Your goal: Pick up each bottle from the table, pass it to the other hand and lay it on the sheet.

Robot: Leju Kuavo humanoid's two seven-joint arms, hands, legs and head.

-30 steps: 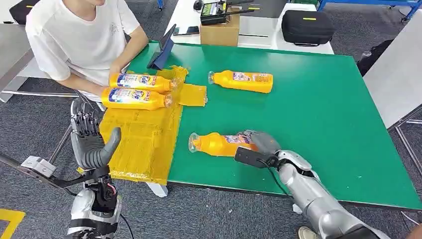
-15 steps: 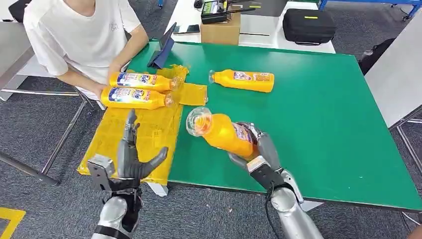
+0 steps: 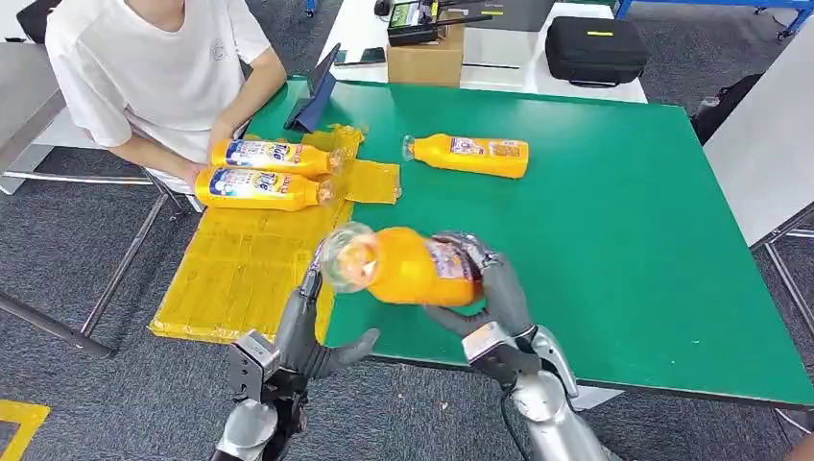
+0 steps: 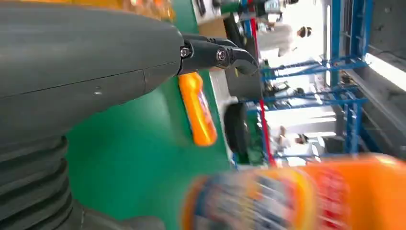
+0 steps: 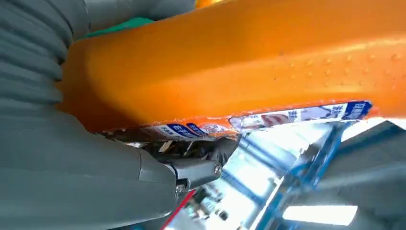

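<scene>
My right hand (image 3: 490, 298) grips an orange bottle (image 3: 408, 266) (image 5: 249, 62) and holds it lifted over the table's near edge, its clear cap end toward the left. My left hand (image 3: 312, 331) is spread just below and left of that cap, holding nothing. The held bottle (image 4: 306, 196) looms blurred beside the left hand's dark fingers (image 4: 210, 52). Two orange bottles (image 3: 274, 156) (image 3: 259, 189) lie side by side on the yellow sheet (image 3: 250, 274). Another orange bottle (image 3: 467, 155) (image 4: 197, 110) lies on the green table (image 3: 624, 230) farther back.
A person in a white shirt (image 3: 144, 67) sits at the table's far left corner, a hand by the sheet's bottles. A tablet (image 3: 317, 96) leans near them. A cardboard box (image 3: 425, 60) and a black case (image 3: 595, 50) sit on the table behind.
My right hand has lifted the bottle off the table and carried it left toward the sheet. My left hand has swung in from the left to just under the bottle's cap end.
</scene>
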